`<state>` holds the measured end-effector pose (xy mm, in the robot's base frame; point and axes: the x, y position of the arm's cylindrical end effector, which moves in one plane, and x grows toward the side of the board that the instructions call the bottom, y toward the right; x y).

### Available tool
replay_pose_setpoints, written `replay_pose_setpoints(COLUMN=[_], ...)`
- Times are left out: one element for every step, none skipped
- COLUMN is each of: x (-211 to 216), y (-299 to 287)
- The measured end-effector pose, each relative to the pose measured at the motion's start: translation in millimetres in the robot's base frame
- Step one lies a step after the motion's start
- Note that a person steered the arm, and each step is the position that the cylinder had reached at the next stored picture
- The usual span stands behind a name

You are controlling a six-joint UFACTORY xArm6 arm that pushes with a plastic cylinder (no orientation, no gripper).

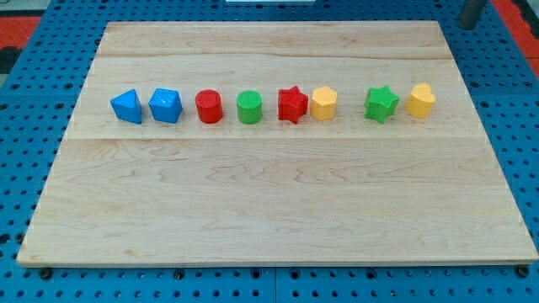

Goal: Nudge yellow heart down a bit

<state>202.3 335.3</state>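
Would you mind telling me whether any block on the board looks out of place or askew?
Nothing looks damaged or toppled. All eight blocks stand in one row. The only irregularity is a wider gap between the yellow hexagon and the green star. My tip is off the board's top right corner, well away from the yellow heart.

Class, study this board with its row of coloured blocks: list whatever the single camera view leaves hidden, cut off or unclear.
1. My tip: the view's top edge cuts the rod at the top right corner; only its end shows, well away from the yellow heart.
2. Far sides of all blocks: hidden by the blocks themselves.
3. Whether the red star touches the yellow block: too close to tell.
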Motion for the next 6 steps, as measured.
replay_pose_setpoints(x=[0.0, 0.8, 16.4, 83.8, 129.6, 165.6], y=[-0.3, -2.1, 0.8, -42.0, -124.9, -120.6])
